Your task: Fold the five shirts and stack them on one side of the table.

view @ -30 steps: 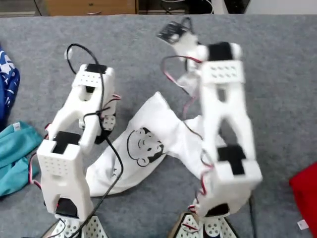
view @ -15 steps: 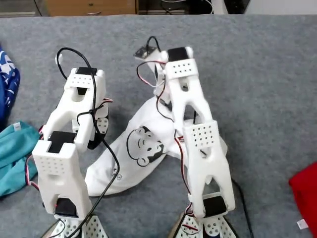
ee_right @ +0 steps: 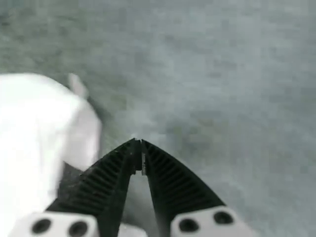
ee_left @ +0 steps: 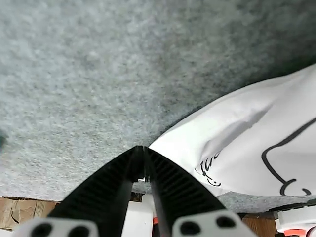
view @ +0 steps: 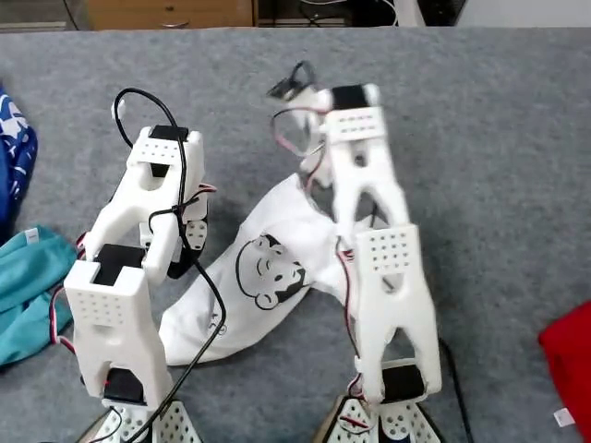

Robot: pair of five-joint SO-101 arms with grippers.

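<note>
Grey table (view: 517,138): white shirt (ee_left: 256,143) just beside closed left fingers (ee_left: 111,185).

You have the black ribbed gripper (ee_right: 138,148) with its tips pressed together (nothing between them) over the grey felt tabletop (ee_right: 222,74), near the crumpled white cloth shirt (ee_right: 34,128).

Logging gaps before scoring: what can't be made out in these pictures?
White shirt: high view, the right arm covers part of it; blurred in the right wrist view.
Teal shirt, blue cloth: high view, cut off by the left edge.
Red shirt: high view, cut off by the right edge.
</note>
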